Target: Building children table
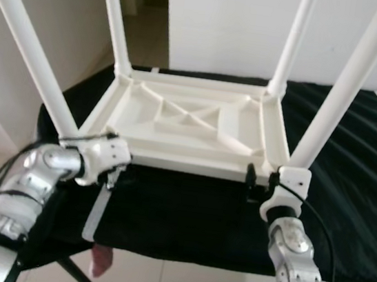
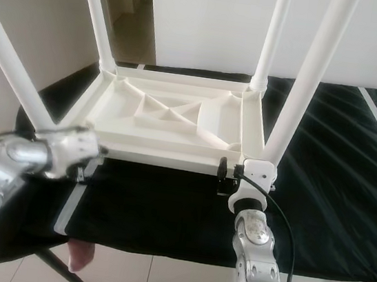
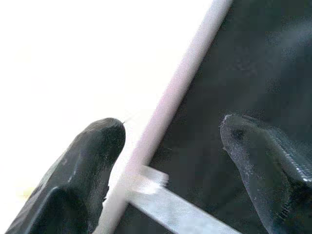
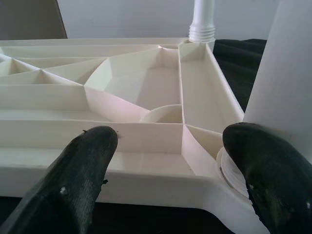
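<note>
A white plastic children's table (image 1: 186, 161) lies upside down on a black cloth (image 1: 350, 176), its ribbed underside facing up. Its legs stand in the corner sockets, among them the near-left leg (image 1: 31, 44) and near-right leg (image 1: 345, 85). My left gripper (image 1: 111, 176) is at the near-left corner. In the left wrist view its fingers (image 3: 92, 161) stand apart over a pale edge line. My right gripper (image 1: 258, 185) is at the near-right corner. In the right wrist view its fingers (image 4: 87, 165) are spread before the table's near rim (image 4: 146, 165), beside the leg's socket.
The cloth-covered surface ends just in front of my arms, with tiled floor below. A pale strip (image 1: 97, 216) hangs over the front edge at the left, above a pinkish object (image 1: 101, 261). A white wall stands behind, with a passage at the far left.
</note>
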`<state>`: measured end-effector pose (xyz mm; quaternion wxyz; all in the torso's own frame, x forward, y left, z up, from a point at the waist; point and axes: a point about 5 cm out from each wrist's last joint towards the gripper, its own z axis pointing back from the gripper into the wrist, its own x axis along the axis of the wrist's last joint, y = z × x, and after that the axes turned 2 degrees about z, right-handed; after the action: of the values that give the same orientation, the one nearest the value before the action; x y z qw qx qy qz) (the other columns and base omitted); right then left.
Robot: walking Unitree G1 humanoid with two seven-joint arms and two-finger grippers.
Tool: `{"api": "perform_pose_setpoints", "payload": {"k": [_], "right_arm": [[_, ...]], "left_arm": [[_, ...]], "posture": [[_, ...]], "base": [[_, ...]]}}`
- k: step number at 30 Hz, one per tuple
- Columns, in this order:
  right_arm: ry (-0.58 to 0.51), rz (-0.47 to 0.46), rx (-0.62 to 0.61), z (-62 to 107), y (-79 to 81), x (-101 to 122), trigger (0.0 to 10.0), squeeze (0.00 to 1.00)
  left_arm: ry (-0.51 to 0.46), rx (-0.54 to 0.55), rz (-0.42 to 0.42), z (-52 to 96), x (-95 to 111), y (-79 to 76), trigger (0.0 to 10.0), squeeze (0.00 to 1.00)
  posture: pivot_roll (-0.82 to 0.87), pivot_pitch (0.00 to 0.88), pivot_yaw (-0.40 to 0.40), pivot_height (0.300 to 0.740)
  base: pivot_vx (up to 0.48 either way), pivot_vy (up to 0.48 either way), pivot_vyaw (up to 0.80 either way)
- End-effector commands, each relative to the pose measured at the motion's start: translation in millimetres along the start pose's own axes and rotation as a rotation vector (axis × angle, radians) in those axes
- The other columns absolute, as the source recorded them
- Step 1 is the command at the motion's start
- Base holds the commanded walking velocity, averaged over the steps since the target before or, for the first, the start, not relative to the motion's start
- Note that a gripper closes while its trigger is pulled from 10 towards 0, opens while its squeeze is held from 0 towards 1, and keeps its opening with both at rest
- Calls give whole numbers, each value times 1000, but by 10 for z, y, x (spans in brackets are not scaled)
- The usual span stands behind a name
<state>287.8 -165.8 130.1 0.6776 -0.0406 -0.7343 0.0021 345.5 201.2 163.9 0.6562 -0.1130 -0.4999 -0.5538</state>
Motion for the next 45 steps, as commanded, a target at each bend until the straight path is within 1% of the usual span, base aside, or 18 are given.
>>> {"api": "perform_pose_setpoints", "payload": {"k": [1, 5, 9, 11, 12, 15, 18, 19, 24, 28, 32, 34, 35, 37, 38, 40, 42, 45], "right_arm": [[20, -1, -66, -4, -133, -51, 10000, 0], [16, 14, -95, -24, -228, -54, 10000, 0], [16, 15, -118, -33, -297, -52, 10000, 0], [18, 19, -140, -30, -358, -53, 10000, 0], [22, 27, -171, -29, -446, -61, 10000, 0], [22, 29, -178, -30, -465, -63, 10000, 0], [22, 33, -186, -27, -510, -69, 10000, 0], [22, 36, -200, -51, -571, -58, 10000, 0], [19, 42, -213, -94, -643, -34, 10000, 0], [18, 53, -209, -142, -691, -16, 10000, 0], [25, 71, -218, -199, -802, -6, 10000, 0], [24, 74, -222, -201, -823, -3, 10000, 0], [26, 83, -235, -212, -874, 3, 10000, 0], [28, 97, -258, -218, -971, 10, 10000, 0], [28, 97, -258, -218, -971, 10, 10000, 0], [28, 102, -265, -218, -1017, 15, 10000, 0], [27, 104, -267, -218, -1028, 18, 10000, 0], [26, 104, -267, -220, -1028, 18, 10000, 0]], "left_arm": [[-6, 18, 43, 21, -34, 32, 10000, 0], [-54, 72, 71, 22, 6, 108, 10000, 0], [-78, 61, 96, 31, 13, 102, 10000, 0], [-89, 14, 111, 82, -17, 45, 10000, 0], [-121, -59, 116, 166, -51, -57, 10000, 0], [-130, -76, 116, 186, -56, -79, 10000, 0], [-123, -131, 172, 237, -104, -163, 10000, 0], [-154, -168, 190, 304, -111, -295, 10000, 0], [-193, -204, 204, 403, -98, -490, 10000, 0], [-186, -142, 245, 537, -168, -536, 10000, 0], [-103, -47, 306, 834, -376, -571, 10000, 0], [-91, -36, 317, 876, -405, -575, 10000, 0], [-56, -3, 335, 971, -469, -568, 10000, 0], [11, 90, 355, 1179, -606, -485, 10000, 0], [11, 90, 355, 1179, -606, -485, 10000, 0], [58, 199, 376, 1299, -701, -365, 10000, 0], [107, 316, 361, 1348, -764, -216, 10000, 0], [115, 379, 353, 1364, -767, -134, 10000, 0]], "posture": [[40, 0, 60, 740], [41, 0, 58, 740], [38, 0, 59, 740], [40, 0, 57, 740], [40, 0, 57, 740], [40, 0, 57, 740], [51, 0, 52, 740], [73, 0, 29, 740], [86, 0, 15, 740], [118, 0, -19, 740], [139, 0, -36, 740], [143, 0, -38, 740], [146, 0, -41, 740], [154, 0, -46, 740], [154, 0, -46, 740], [155, 0, -47, 740], [152, 0, -43, 740], [152, 0, -43, 740]], "base": [[0, 0, 0], [0, 0, 0], [0, 0, 0], [0, 0, 0], [0, 0, 0], [0, 0, 0], [0, 0, 0], [0, 0, 0], [0, 0, 0], [0, 0, 0], [0, 0, 0], [0, 0, 0], [0, 0, 0], [0, 0, 0], [0, 0, 0], [0, 0, 0], [0, 0, 0], [0, 0, 0]]}}
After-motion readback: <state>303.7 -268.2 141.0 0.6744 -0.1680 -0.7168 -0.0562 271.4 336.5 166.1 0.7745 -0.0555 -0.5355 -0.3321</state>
